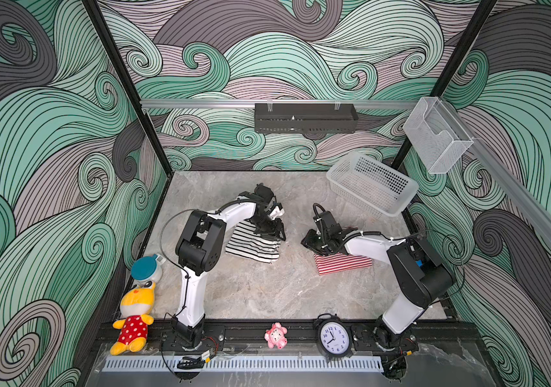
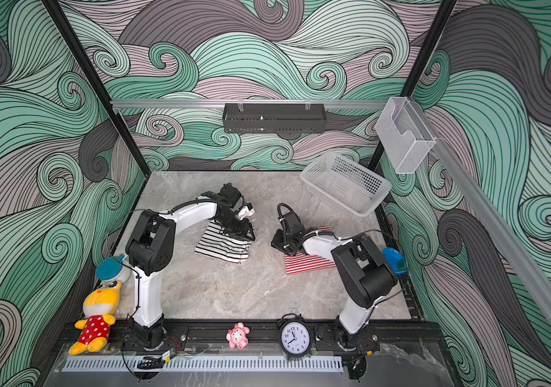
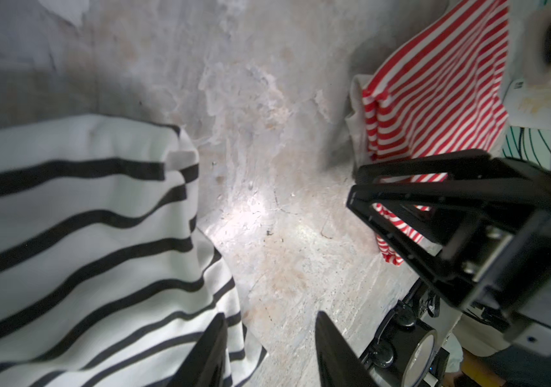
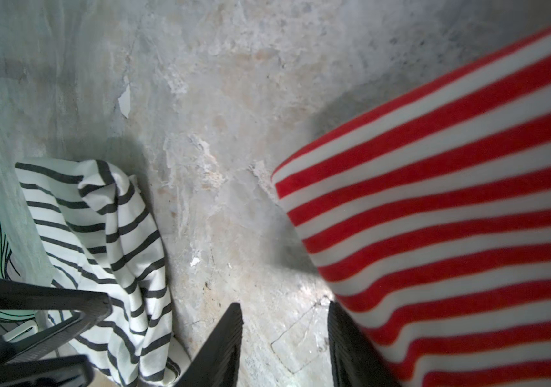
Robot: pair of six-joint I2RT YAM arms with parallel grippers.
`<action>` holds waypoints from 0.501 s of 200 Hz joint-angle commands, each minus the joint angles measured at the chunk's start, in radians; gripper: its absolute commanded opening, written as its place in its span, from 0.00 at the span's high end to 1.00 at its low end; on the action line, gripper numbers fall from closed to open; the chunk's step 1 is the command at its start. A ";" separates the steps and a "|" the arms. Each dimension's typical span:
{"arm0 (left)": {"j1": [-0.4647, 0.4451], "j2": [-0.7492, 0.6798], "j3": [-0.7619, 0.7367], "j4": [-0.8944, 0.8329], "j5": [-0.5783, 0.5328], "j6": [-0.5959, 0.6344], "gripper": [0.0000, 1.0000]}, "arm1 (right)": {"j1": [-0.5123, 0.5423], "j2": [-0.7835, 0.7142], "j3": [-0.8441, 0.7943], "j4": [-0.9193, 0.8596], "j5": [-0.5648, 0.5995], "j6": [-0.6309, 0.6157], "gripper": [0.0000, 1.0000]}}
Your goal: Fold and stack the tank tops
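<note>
Both top views show the black-and-white tank top (image 1: 250,248) mid-table, the red-and-white tank top (image 1: 342,264) at its 3 o'clock, long axis 9-to-3. Between them the left gripper (image 3: 269,318) and right gripper (image 4: 284,306) gape empty; basket (image 1: 373,187) at 1 o'clock.

Both arms bend in toward the middle, grippers low and near each other.

The left arm (image 1: 233,214) rises from its base, folds at the elbow and tips the left gripper (image 1: 280,236) steeply down. Its fingers (image 3: 207,351) stand apart with a clear gap between them. The right arm (image 1: 368,248) also rises and folds at the elbow. The right gripper (image 1: 307,244) points toward the left one without touching it, and its fingers (image 4: 223,345) are also parted.
</note>
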 commanded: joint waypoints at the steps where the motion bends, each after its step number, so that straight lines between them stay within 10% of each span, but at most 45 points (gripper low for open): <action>1: -0.014 -0.079 0.021 0.002 -0.013 0.070 0.53 | 0.003 -0.037 0.039 -0.063 -0.005 -0.018 0.56; 100: -0.174 -0.016 0.087 -0.061 -0.054 0.181 0.49 | -0.356 -0.654 -0.244 -0.501 0.191 -0.170 0.31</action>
